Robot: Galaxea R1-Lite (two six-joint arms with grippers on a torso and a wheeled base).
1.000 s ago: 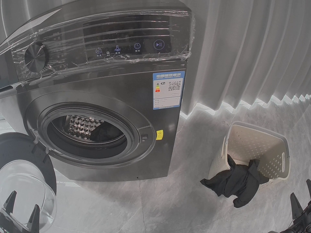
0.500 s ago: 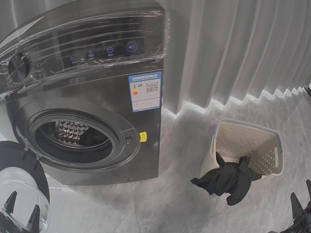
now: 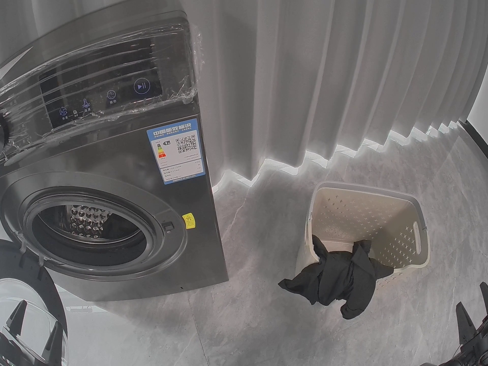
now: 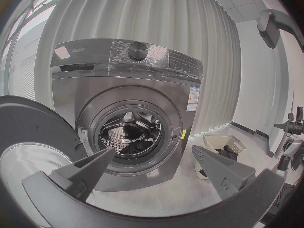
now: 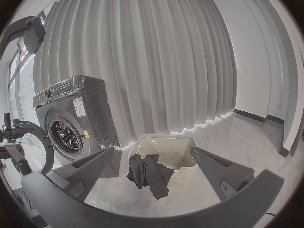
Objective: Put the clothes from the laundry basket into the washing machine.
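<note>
A cream laundry basket (image 3: 366,194) stands on the floor to the right of the grey washing machine (image 3: 101,179). A black garment (image 3: 335,278) hangs over the basket's near rim and onto the floor. The machine's round door (image 3: 20,280) is swung open at the left. Inside the drum (image 4: 129,136) lies a dark garment (image 4: 136,148). My left gripper (image 3: 33,326) is low in front of the open door, open and empty. My right gripper (image 5: 152,149) is open and empty, short of the basket (image 5: 177,146) and the black garment (image 5: 148,173).
White pleated curtains (image 3: 330,77) hang behind the machine and basket. Grey tiled floor (image 3: 254,306) lies open between the two. A white wall with a dark baseboard (image 3: 478,133) closes the far right.
The head camera has turned right, so the machine and basket sit further left in the picture. Both grippers have moved level, open.
</note>
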